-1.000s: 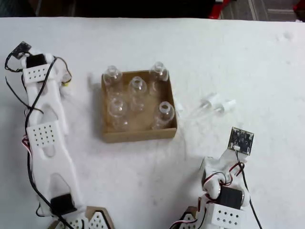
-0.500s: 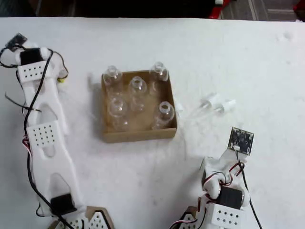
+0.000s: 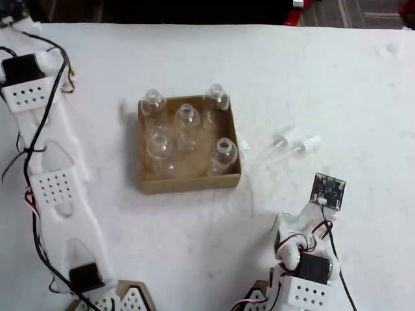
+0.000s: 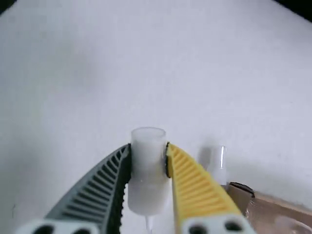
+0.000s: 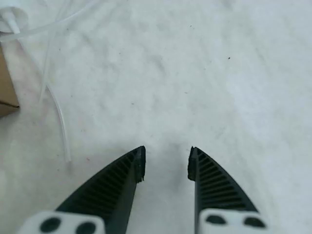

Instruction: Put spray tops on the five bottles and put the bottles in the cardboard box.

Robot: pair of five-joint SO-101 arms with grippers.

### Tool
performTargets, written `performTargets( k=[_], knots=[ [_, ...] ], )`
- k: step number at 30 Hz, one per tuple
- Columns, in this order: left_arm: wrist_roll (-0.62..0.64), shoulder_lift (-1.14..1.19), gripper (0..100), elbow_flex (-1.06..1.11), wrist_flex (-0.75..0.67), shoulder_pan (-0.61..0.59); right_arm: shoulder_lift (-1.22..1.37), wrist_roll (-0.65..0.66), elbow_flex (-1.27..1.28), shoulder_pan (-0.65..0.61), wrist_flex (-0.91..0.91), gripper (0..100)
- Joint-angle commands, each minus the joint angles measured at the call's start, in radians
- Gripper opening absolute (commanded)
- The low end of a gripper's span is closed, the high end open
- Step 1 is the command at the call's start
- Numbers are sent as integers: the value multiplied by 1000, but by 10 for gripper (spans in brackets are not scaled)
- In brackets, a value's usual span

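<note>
One white table [image 3: 194, 58] holds everything. Two arms sit at it. The left arm [image 3: 52, 188] stretches far up the left edge of the table. The right arm [image 3: 301, 253] is folded near the front edge.

The box [image 3: 188, 180] sits in the middle of the table, between the arms. All five bottles [image 3: 187, 120] stand up straight inside it, one in each corner and one in the middle. Their open necks point up.

The left claw [image 4: 147, 151] is clamped on a spray top [image 4: 147, 165]. Its grey finger [image 4: 105, 180] and yellow finger [image 4: 195, 185] squeeze the sides. The long way of this spray top runs along the fingers, with its flat end pointing away from the arm. The claw holds it up off the table, to the left of the box.

The right claw [image 5: 165, 163] has its fingers apart, with nothing between them. It hangs over bare table.

Two more spray tops [image 3: 283, 139] lie on their sides just right of the box. Their thin tubes [image 5: 58, 112] run towards the box.
</note>
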Motion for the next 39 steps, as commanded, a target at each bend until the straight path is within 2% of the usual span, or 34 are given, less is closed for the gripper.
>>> performTargets(
  k=[1, 7, 18, 22, 28, 31, 37, 39],
  knots=[
    [-51, -188, 20, -49, 11, 50, -4, -6, 9, 12, 8, 128],
    [-118, -397, 20, -44, 11, 96, -4, -6, 9, 12, 8, 128],
    [-118, -685, 20, 14, 17, 130, -4, -6, 9, 12, 8, 128],
    [-121, -883, 20, 206, 17, 194, -4, -6, 9, 12, 8, 128],
    [-126, -1234, 20, 717, -6, 341, -4, -6, 9, 12, 8, 128],
    [-126, -1368, 20, 991, -166, 361, -4, -6, 9, 12, 8, 128],
    [-114, -1575, 20, 1527, -692, 309, -4, -6, 9, 12, 8, 128],
    [-66, -1633, 20, 1680, -862, 305, -4, -6, 9, 12, 8, 128]
  ],
)
